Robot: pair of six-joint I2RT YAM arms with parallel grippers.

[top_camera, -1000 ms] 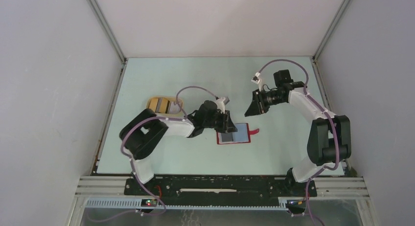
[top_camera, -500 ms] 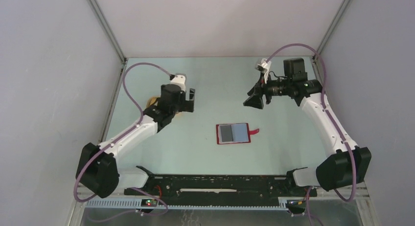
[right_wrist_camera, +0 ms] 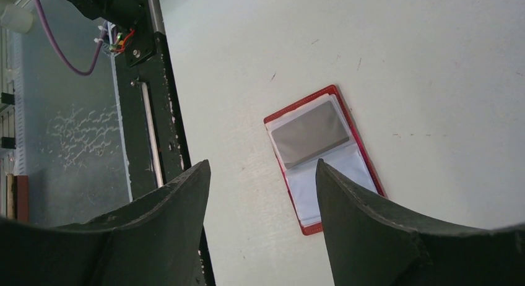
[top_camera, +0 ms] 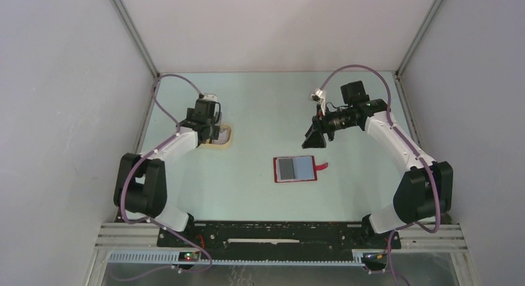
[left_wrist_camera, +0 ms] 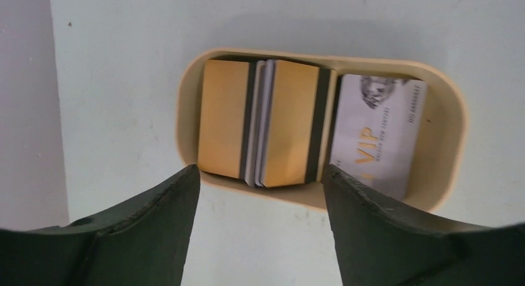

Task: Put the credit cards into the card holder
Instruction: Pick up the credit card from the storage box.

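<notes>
Nearest me, in the overhead view, the two arm bases sit at the table's front edge.

A little farther in, near the middle of the pale table (top_camera: 260,100), the red card holder (top_camera: 296,169) lies flat and open, with its closure tab pointing right. Nothing touches it. From the right wrist camera, one half of the card holder (right_wrist_camera: 322,156) shows a grey rectangle (right_wrist_camera: 309,133) under a clear sleeve. It may be a card already slotted in or only the lining; I cannot tell which. The other half looks pale and empty.

Beyond it, the right gripper (top_camera: 312,140) hangs in the air above the table on the far side of the card holder. Seen from its own camera, the right gripper (right_wrist_camera: 263,168) has its fingers spread apart with nothing between them.

Farther left, the left gripper (top_camera: 210,132) hovers over a tan oval tray (top_camera: 228,140). Its wrist view shows the left gripper (left_wrist_camera: 260,174) with its fingers released and empty, above the near rim of the tray (left_wrist_camera: 186,112).

Inside the tray are the credit cards (left_wrist_camera: 263,119). They form a packed bunch of golden-brown, whitish and dark cards, and beside it lies a pale card (left_wrist_camera: 377,134) printed with "VIP".

My judgement is that the task is at an early stage. At most one card is in place, and most of the cards are in the tray, well apart from the card holder. Each one has yet to be picked up, carried across and slid into a sleeve.
</notes>
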